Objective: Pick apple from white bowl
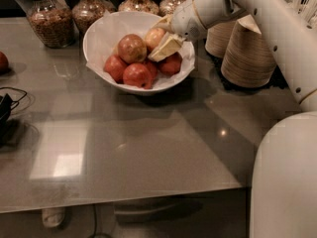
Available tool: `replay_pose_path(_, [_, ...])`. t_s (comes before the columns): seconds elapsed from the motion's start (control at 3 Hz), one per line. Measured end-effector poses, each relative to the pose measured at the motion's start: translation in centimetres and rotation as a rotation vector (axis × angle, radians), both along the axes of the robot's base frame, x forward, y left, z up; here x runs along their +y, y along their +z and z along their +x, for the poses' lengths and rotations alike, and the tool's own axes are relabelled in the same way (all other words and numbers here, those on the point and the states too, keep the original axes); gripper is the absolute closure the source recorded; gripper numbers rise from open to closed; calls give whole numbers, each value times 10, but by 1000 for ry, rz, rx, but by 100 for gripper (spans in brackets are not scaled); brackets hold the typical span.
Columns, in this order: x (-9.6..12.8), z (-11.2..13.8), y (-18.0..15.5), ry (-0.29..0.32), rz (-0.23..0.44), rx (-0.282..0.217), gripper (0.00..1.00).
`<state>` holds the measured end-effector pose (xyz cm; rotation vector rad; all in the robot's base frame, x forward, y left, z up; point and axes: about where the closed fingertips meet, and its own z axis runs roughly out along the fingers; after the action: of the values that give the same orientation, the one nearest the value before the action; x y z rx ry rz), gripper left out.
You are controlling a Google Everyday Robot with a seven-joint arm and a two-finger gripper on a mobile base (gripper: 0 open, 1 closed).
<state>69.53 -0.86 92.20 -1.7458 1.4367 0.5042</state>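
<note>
The white bowl with a paper liner stands at the back of the table and holds several apples. The pale yellow-orange apple lies at the bowl's back right, still resting among the others. My gripper reaches into the bowl from the right. Its cream fingers sit against the upper and lower sides of that apple, closed on it. A browner mottled apple lies on top in the middle, with smaller deep-red apples in front and on the right.
Glass jars of grains stand behind the bowl. Stacks of beige disposable bowls stand to the right under my arm. A red apple and a black cable lie at the left edge. My white base fills the lower right.
</note>
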Motion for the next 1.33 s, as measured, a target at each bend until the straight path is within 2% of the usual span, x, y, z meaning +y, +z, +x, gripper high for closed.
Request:
replay_pose_path(0.33, [0, 0, 0, 0, 0, 0, 100])
replay_pose_path(0.67, [4, 4, -1, 6, -1, 3, 100])
replay_pose_path(1.0, [12, 0, 23, 35, 15, -46, 100])
replay_pose_path(1.33, [21, -16, 55, 79, 60, -121, 100])
